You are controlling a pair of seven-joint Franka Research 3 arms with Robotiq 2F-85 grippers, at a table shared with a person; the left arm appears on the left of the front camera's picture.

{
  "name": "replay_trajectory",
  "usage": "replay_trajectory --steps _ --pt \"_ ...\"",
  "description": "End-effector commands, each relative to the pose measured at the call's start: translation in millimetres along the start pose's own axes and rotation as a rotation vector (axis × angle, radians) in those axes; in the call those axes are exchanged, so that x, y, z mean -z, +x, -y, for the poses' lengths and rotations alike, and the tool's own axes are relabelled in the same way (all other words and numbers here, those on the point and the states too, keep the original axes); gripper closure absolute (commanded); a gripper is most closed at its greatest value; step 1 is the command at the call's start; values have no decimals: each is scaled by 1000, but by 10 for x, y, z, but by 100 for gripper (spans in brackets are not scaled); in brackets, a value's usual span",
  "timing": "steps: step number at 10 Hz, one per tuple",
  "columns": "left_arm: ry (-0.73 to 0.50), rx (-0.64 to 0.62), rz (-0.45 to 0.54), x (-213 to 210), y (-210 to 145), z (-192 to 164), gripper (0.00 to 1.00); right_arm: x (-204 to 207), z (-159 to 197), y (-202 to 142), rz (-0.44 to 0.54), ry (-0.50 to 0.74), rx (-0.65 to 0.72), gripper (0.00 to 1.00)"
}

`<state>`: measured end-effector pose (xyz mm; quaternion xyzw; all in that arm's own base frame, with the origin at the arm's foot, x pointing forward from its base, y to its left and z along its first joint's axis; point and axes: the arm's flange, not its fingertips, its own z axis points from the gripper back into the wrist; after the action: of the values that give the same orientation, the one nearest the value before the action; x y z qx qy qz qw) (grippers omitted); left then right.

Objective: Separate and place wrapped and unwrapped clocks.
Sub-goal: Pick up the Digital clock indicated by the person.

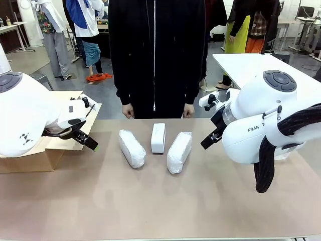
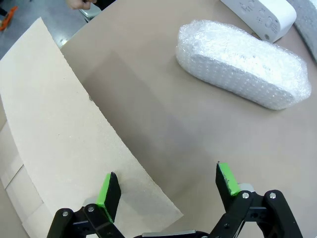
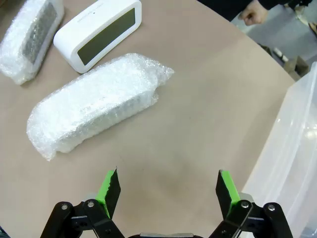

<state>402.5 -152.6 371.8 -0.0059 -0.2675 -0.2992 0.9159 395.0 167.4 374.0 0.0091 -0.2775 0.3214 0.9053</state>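
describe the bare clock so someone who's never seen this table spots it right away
On the brown table, right before the person in black at its far side, three white items lie in a row. The bare clock is the middle one, between the left wrapped bundle and the right wrapped bundle. It alone is smooth, hard-edged and dark-faced, and shorter than its bubbly neighbours.

light: bright, even | shadows: soft | focus: sharp | wrist edges: bowed
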Motion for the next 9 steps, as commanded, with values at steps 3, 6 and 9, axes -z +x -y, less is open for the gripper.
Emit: replay_trajectory --steps 3,6,9 --pt "-5 12 -13 -35 -44 45 0 -73 -8 -45 5 16 -43 0" --pt "2 90 5 -331 -63 153 0 -397 88 -119 43 14 -121 0" --pt "-13 176 33 -659 -109 151 0 -655 242 -190 72 27 -187 0"
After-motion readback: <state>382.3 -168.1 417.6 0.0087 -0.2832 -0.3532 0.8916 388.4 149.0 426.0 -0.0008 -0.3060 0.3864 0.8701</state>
